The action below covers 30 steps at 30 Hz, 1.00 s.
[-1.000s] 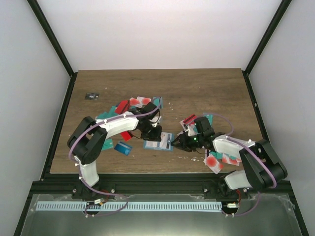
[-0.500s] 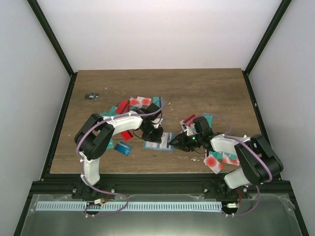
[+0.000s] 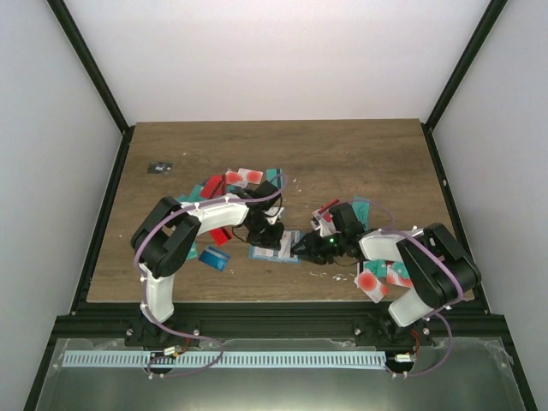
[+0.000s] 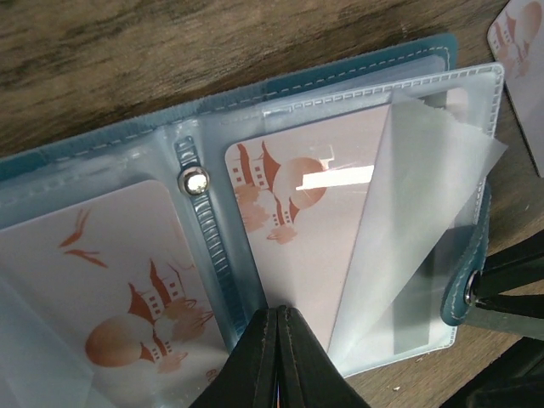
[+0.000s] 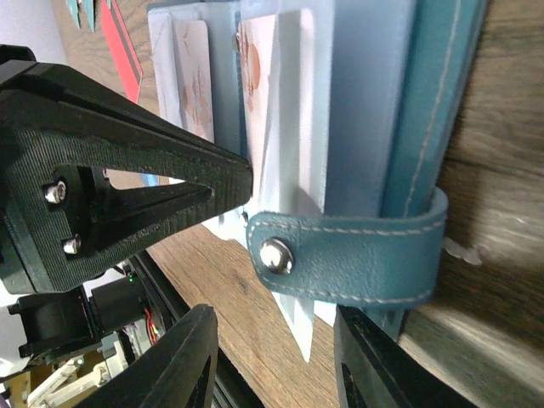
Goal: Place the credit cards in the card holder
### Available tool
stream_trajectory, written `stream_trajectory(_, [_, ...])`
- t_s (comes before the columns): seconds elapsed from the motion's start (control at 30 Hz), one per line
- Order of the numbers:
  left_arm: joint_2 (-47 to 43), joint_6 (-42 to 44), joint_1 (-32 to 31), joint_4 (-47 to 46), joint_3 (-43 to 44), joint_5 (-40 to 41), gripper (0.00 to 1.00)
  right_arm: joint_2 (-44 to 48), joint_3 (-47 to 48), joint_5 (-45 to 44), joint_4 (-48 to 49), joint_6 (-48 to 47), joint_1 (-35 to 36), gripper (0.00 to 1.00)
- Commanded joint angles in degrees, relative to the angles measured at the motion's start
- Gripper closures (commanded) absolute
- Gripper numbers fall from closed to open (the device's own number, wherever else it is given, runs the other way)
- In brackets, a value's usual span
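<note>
Shut at the card's (image 4: 306,212) six o'clock edge, the left gripper (image 4: 276,340) should push gently while the partly open right gripper (image 5: 272,319) steadies the card holder (image 4: 127,140).

The holder (image 4: 340,75) cover is showing stitched, grained teal leatherette. Sleeves (image 4: 425,212) just ahead of the left claw (image 4: 278,314) are gleaming as glossy clear plastic. The stud (image 5: 274,255) is shining metal. The table (image 4: 127,51) is showing matt wood grain.
</note>
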<state>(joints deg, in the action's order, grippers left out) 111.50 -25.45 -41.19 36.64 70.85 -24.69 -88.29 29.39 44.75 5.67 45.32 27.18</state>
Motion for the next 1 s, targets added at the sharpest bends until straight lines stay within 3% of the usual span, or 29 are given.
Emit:
stream_trajectory(0.0, [1.7,0.9,-0.2,0.4,0.5,0.0,0.96,-1.5,3.0,0.5,1.4,0.4,1.2,0.60])
stream_trajectory(0.63, [-2.0,-0.8,0.1,-1.8,0.7,-3.5,0.96,-5.4,8.4,0.7,0.6,-0.1,3.1,0.60])
stream_trajectory(0.97, [-10.6,-4.2,3.8,-1.2,-3.1,-0.9,0.94,-7.3,13.0,-0.7,-4.9,-3.1,4.1,0.59])
